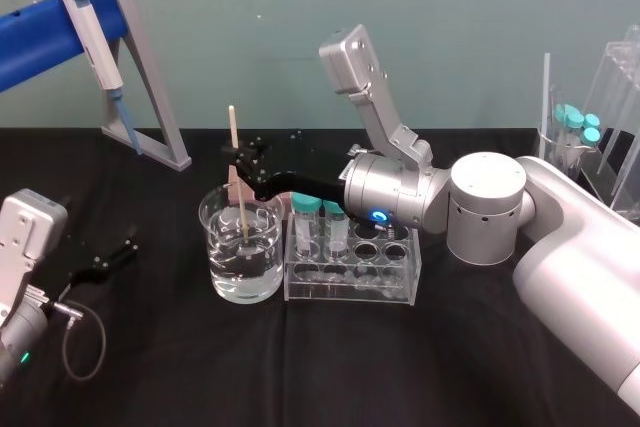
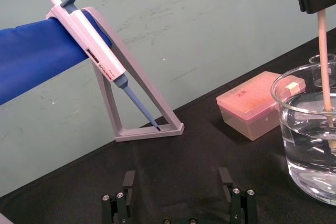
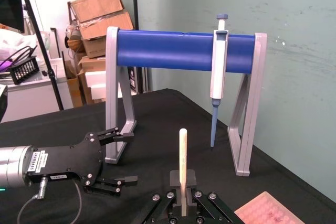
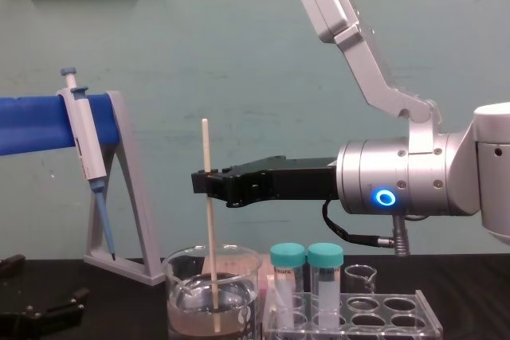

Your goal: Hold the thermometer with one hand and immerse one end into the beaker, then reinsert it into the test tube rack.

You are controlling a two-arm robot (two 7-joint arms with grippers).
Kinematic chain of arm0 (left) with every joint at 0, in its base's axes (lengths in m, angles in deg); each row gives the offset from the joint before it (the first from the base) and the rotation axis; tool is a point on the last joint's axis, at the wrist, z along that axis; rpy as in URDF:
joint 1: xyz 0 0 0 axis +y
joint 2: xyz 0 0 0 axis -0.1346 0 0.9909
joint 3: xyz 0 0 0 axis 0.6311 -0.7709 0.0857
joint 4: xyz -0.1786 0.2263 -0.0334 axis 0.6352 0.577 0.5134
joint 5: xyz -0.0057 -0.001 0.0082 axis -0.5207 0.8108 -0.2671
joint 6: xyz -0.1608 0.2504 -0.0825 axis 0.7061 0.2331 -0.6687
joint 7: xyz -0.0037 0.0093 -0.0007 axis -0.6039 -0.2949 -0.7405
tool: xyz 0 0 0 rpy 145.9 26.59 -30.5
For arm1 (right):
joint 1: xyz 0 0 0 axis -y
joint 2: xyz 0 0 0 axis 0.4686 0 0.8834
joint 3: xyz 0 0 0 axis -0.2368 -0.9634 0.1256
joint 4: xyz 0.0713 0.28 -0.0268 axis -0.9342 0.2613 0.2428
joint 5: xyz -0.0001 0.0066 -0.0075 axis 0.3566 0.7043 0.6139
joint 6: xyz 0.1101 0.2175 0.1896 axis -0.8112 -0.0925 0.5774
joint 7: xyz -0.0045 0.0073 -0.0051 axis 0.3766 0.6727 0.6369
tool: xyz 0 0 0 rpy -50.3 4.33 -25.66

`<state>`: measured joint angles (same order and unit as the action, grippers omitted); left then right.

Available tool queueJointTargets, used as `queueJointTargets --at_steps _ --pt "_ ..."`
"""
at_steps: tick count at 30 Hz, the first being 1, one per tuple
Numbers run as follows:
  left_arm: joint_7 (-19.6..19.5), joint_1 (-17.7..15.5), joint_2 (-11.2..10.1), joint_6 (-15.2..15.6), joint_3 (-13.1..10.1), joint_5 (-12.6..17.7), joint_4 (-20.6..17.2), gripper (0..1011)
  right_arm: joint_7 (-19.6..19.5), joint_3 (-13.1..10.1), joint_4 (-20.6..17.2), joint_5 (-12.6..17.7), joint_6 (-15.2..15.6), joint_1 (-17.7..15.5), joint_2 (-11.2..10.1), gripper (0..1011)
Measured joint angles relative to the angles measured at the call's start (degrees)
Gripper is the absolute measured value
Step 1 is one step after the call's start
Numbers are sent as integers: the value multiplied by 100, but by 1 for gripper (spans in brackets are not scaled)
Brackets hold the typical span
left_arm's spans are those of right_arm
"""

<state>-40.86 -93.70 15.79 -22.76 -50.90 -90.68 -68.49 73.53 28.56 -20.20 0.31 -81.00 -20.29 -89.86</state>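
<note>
The thermometer (image 1: 237, 172) is a thin cream-white rod standing upright, and my right gripper (image 1: 243, 165) is shut on it a little above its middle. Its lower end dips into the water inside the large glass beaker (image 1: 242, 247). From the side, the thermometer (image 4: 209, 220) passes down through the right gripper (image 4: 205, 183) into the beaker (image 4: 211, 292). The clear test tube rack (image 1: 350, 272) stands just right of the beaker, holding two teal-capped tubes (image 4: 307, 276). My left gripper (image 1: 110, 257) rests open on the table at the left, with nothing between its fingers (image 2: 128, 182).
A grey stand with a blue bar (image 1: 150, 97) holds a pipette (image 1: 95, 42) at the back left. A pink box (image 2: 252, 106) sits behind the beaker. Another tube holder (image 1: 590, 147) stands at the back right. A tiny glass beaker (image 4: 358, 278) sits behind the rack.
</note>
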Motion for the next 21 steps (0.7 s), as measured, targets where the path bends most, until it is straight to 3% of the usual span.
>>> queueJointTargets --at_steps 21 --pt "0 0 0 0 0 0 0 1004 0 0 0 0 0 0 0 55"
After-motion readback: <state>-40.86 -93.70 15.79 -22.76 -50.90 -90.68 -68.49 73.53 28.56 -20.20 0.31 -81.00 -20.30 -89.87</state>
